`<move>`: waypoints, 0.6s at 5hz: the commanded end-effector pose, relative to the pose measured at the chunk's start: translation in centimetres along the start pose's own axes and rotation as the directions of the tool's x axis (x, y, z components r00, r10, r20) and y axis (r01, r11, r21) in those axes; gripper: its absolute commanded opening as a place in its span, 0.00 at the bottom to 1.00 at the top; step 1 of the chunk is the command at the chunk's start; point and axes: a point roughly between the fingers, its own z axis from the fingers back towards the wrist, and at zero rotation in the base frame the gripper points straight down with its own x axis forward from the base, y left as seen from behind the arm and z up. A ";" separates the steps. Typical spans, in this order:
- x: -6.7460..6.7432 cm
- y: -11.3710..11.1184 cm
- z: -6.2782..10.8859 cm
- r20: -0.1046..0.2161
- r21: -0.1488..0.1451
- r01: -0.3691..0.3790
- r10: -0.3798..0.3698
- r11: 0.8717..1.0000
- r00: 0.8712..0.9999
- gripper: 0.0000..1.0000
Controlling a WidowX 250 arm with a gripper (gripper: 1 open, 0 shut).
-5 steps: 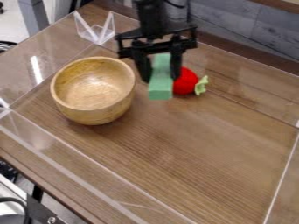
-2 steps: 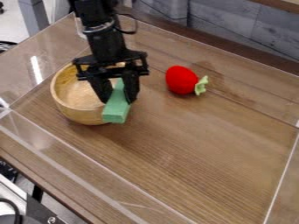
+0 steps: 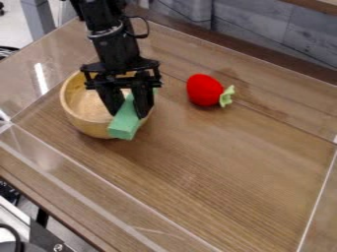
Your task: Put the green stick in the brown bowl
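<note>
Left portion of the tabletop: the brown bowl is sitting near the left edge, upright, with its opening facing up and its interior showing no contents that I can make out. My arm is coming down from the far edge and is covering much of the bowl's right half.

Centre-left: my gripper is pointing almost straight down, and its jaws are clamped on the green stick, one dark finger on each side of the block's upper part. The stick is hanging clear of the wood, with its long axis running steeply downward and leaning a little toward the near-left; its lower end is appearing over the bowl's near-right rim. From this single view I am not able to tell whether that end is inside the rim line or just outside it, nor whether it is touching the wall.

The relation governing the coming move: the bowl's hollow is lying to the left of, and slightly beyond, the stick's lower end. I am judging that a short shift toward the left edge is needed before I part the jaws, so that the block drops into the hollow rather than tipping off the thick rim.

Right of centre: a red strawberry toy with green leaves is lying on the wood, well apart from the bowl and from my gripper.
</note>
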 end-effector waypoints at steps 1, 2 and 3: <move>0.5 0.8 -0.6 -0.004 0.019 -0.010 0.010 1.000 1.000 1.00; 0.3 0.2 -0.3 -0.004 0.016 0.015 -0.015 1.000 1.000 1.00; 0.1 -0.6 0.4 0.011 0.007 0.047 -0.047 0.999 0.999 1.00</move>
